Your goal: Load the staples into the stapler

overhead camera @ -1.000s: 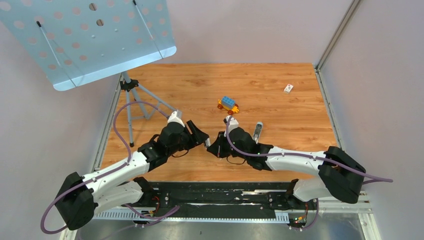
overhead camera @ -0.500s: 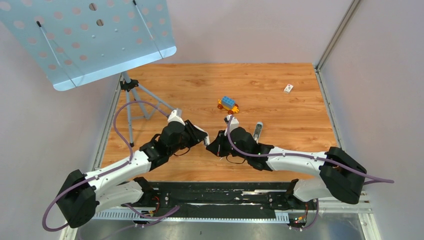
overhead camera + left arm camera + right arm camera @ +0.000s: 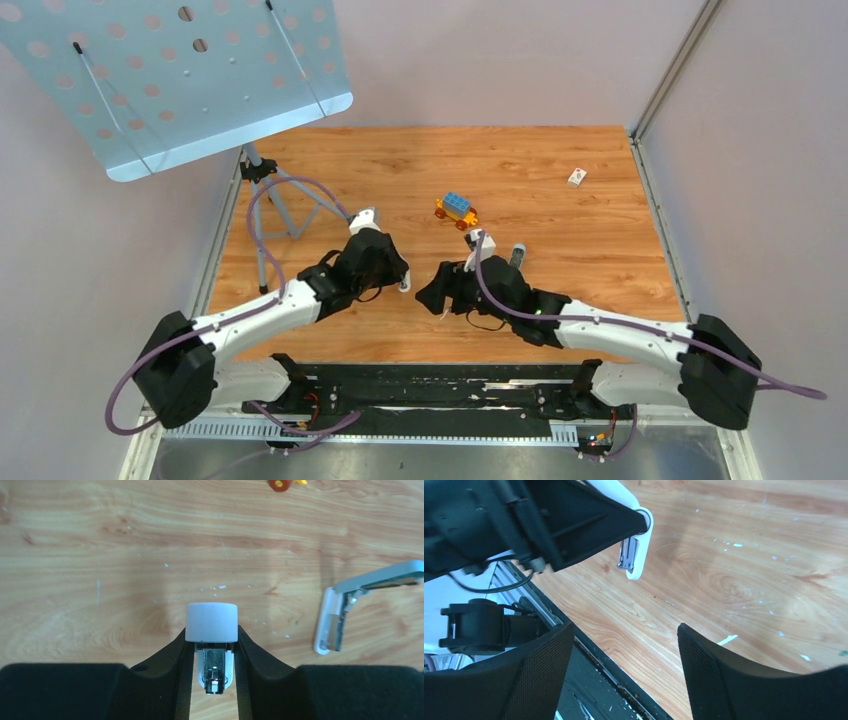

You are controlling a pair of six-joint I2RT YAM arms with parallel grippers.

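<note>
**Left tool clamped on a small white part, stapler lying open beside it**

The left tool is closed on a white plastic piece with a bright metal channel in it, held clear above the wood. It looks like something belonging to the stapler's loading. I cannot tell exactly what it is, nor whether any staples sit in the channel. The right tool faces it from near by, fingers spread wide with nothing between them.

The staples themselves I cannot pick out in any view. By judgement they will be light, slick and brittle (a strip snaps if pinched across its middle), so they are best taken level, by the long sides.

The stapler lies on the worktop to the right of the left tool. Its grey top arm is swung up off the white base and the magazine is exposed. It is probably light, hard plastic, apt to skid on the smooth wood, so the base wants pinning by its flanks.

Farther out stands a toy car, and well apart, near the far right corner, lies a small white box. A perforated music stand on a tripod overhangs the far left corner, and pale walls close in the sides.
</note>
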